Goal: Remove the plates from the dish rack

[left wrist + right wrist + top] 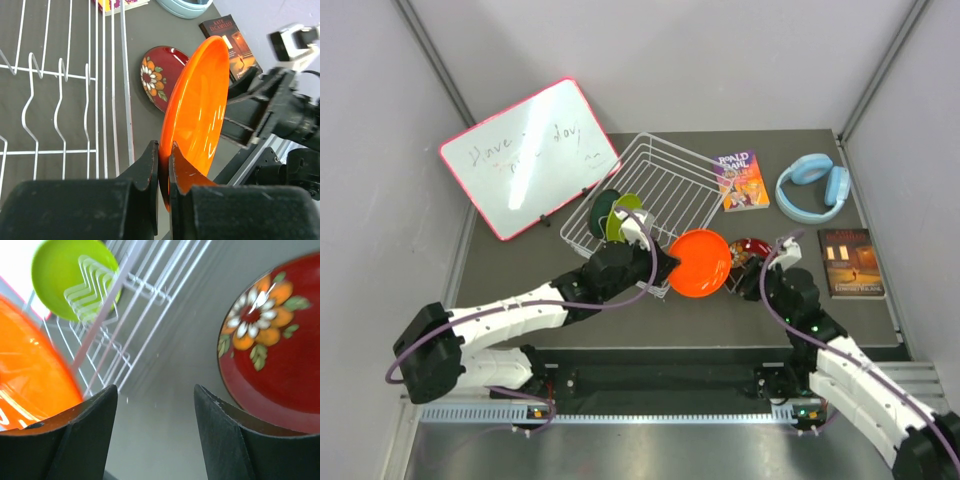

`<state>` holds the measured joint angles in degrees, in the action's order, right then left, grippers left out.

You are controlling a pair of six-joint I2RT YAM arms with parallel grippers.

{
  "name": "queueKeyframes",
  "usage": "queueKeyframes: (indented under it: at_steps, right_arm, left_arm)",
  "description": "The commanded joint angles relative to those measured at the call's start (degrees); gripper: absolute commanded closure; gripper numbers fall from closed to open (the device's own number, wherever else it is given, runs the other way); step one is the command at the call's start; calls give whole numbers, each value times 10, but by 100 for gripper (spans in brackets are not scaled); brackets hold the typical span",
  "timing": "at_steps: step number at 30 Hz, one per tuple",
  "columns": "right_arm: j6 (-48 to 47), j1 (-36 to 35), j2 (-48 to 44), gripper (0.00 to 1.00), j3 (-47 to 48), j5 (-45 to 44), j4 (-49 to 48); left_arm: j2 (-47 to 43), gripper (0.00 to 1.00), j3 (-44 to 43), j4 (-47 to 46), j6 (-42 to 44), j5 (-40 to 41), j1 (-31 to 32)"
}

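My left gripper [665, 268] [164, 150] is shut on the rim of the plain orange plate [699, 262] [200, 100], holding it on edge just outside the near right corner of the white wire dish rack [660, 180] [75, 75]. The dark red flowered plate [752, 248] [280, 350] lies flat on the table to the right. My right gripper [750, 270] [155, 390] hovers open beside it, with nothing between its fingers. A lime green plate [623, 215] [65, 275] and a dark teal plate [604, 210] stand upright in the rack's left end.
A pink-framed whiteboard [528, 155] leans at the back left. A colourful paperback [743, 180] and blue headphones [813, 185] lie behind the red plate. A dark book [851, 262] lies at the right edge of the mat.
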<state>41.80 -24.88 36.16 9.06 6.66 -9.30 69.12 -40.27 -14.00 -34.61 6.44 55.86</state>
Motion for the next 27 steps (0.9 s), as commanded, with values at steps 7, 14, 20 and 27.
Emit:
queueKeyframes:
  at_steps: [7,14,20,27]
  right_arm:
    - [0,-16,-220,31,42,-82,125]
    - [-17,-17,-75,33,62,39,19]
    - [-4,-17,-6,70,25,98,-119]
    - [-9,-16,-86,100,25,24,-17]
  left_arm:
    - [-31,100,9,-27,7,48,8]
    - [0,100,-2,-69,-5,5,10]
    - [20,100,-11,-78,-5,-7,14]
    - [15,58,-9,-61,28,10,14]
